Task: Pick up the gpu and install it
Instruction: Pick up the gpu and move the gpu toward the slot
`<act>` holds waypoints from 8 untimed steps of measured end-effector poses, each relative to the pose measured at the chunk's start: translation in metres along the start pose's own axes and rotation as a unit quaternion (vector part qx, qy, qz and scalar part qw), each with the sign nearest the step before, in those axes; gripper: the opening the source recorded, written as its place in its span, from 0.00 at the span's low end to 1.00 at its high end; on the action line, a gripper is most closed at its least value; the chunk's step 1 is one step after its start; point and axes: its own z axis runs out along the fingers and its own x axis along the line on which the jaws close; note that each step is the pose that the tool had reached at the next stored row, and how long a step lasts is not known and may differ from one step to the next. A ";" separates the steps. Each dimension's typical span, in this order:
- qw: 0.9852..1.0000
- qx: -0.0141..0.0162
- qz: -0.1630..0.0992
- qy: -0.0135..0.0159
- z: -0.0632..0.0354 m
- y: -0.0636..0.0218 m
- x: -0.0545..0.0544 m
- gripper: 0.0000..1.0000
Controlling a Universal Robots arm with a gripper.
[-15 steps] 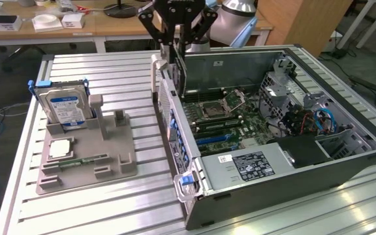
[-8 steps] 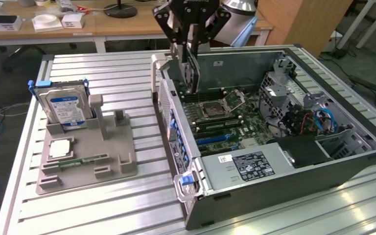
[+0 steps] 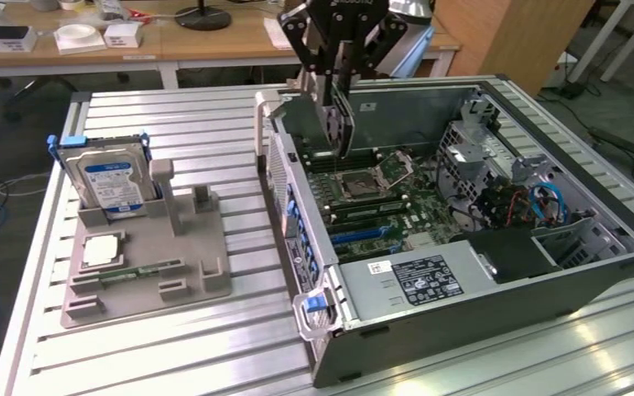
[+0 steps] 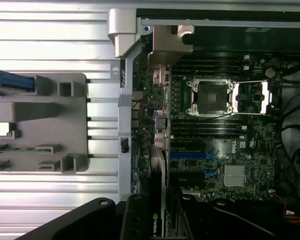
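above the case (image 3: pixel 482 322): gripper (image 3: pixel 335 82) clamped on gpu (image 3: pixel 346 124), card upright.
slot (image 3: pixel 359 234): a tilted card could miss it and jam.
board (image 3: pixel 405 210): edge may scrape parts.

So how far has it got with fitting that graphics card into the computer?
Picking up looks done: the gripper is clamped on the gpu, holding it on edge above the motherboard inside the open computer case. Left to do: the card does not look seated in a slot yet.
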 end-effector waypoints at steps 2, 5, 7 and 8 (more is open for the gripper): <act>1.000 0.000 0.000 0.001 0.0000 0.0001 -0.006 0.26; 1.000 0.000 0.000 0.002 -0.0001 0.0002 -0.015 0.26; 1.000 0.000 0.000 0.002 -0.0001 0.0003 -0.022 0.26; 1.000 0.000 0.000 0.003 -0.0002 0.0003 -0.025 0.26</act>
